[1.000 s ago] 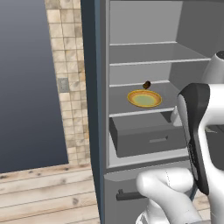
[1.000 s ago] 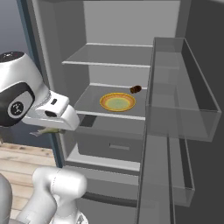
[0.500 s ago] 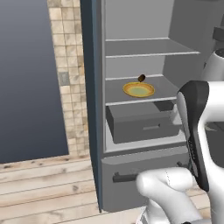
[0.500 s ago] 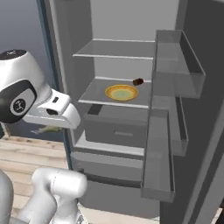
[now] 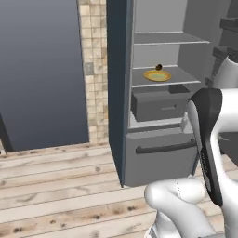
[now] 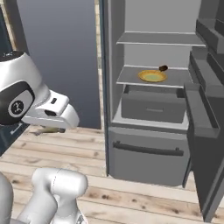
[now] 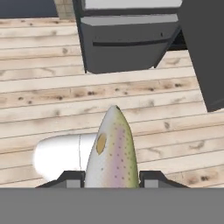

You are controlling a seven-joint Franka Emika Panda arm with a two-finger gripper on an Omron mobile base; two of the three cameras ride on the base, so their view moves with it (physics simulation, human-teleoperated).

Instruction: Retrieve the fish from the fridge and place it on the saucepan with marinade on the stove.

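Outside the open fridge (image 6: 148, 113), the gripper (image 7: 112, 177) is clamped shut on the fish (image 7: 112, 153), its two dark finger tips pressed against either flank of the speckled, pink-striped body. Seen from the hand camera, the fish's snout points toward 12 o'clock, over bare wooden floor (image 7: 43, 92); from the right base camera a sliver of it peeks out under the white hand at about 9 o'clock.

By the look of it, the retrieval half of the job is done and the carry is in hand — the fish is clear of the shelves and hanging above the planks. Neither stove nor saucepan is in sight, so the next move, as I judge it, calls for the base to turn away from the fridge and find the cooktop before any lowering can start. The grip sits near the head end, so a sharp swing could let the fish pivot.

Behind, a yellow plate (image 6: 152, 76) with a small dark item (image 6: 163, 68) beside it sits on the middle shelf, above a grey drawer (image 6: 153, 107). The fridge door (image 6: 210, 109) stands open at 3 o'clock; a tiled wall strip (image 5: 95, 69) and a dark blue panel (image 5: 42, 74) fill 9 o'clock.
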